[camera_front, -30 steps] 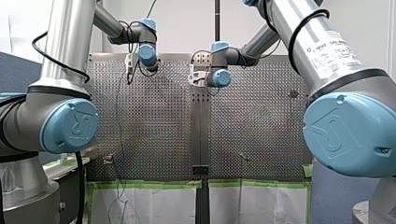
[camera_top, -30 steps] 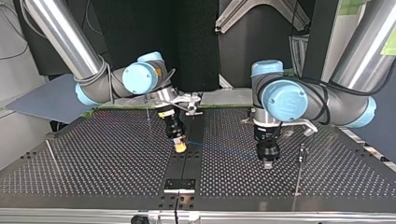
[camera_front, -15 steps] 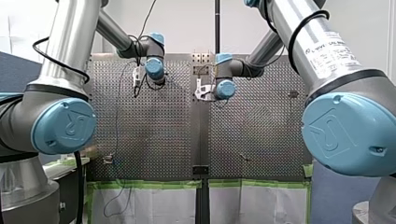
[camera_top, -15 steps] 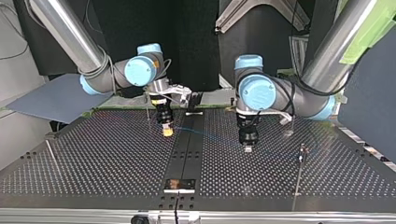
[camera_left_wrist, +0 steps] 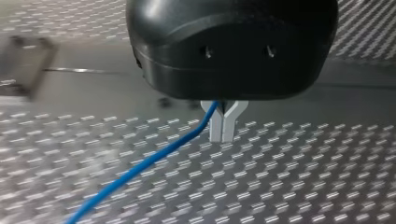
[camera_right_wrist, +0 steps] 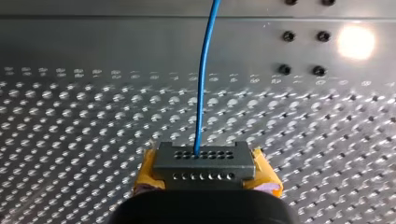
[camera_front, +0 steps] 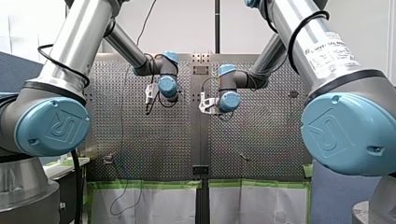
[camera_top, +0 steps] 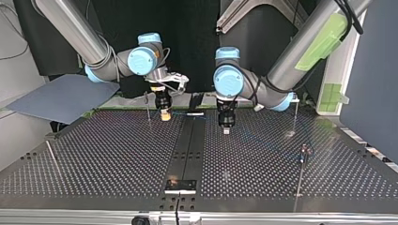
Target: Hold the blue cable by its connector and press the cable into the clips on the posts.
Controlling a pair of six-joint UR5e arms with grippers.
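Perforated table (camera_top: 117, 159), top view. At the left, my right gripper (camera_top: 164, 116) has its yellow pads (camera_right_wrist: 265, 175) clamped on the connector (camera_right_wrist: 204, 163). The cable (camera_left_wrist: 140, 167) runs right, off the table, to my left gripper (camera_top: 226, 130), which is pinched on it. Judged: no clip filled, all pressing left to do. One post (camera_top: 301, 164) stands far right. Near side is open.

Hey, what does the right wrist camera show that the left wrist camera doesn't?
Only the right wrist view shows the grey connector, clamped between the yellow pads of my right claw. Only the left wrist view shows my left claw, its pale fingers closed on the blue cable. Both show the blue cable running out over the perforated table.
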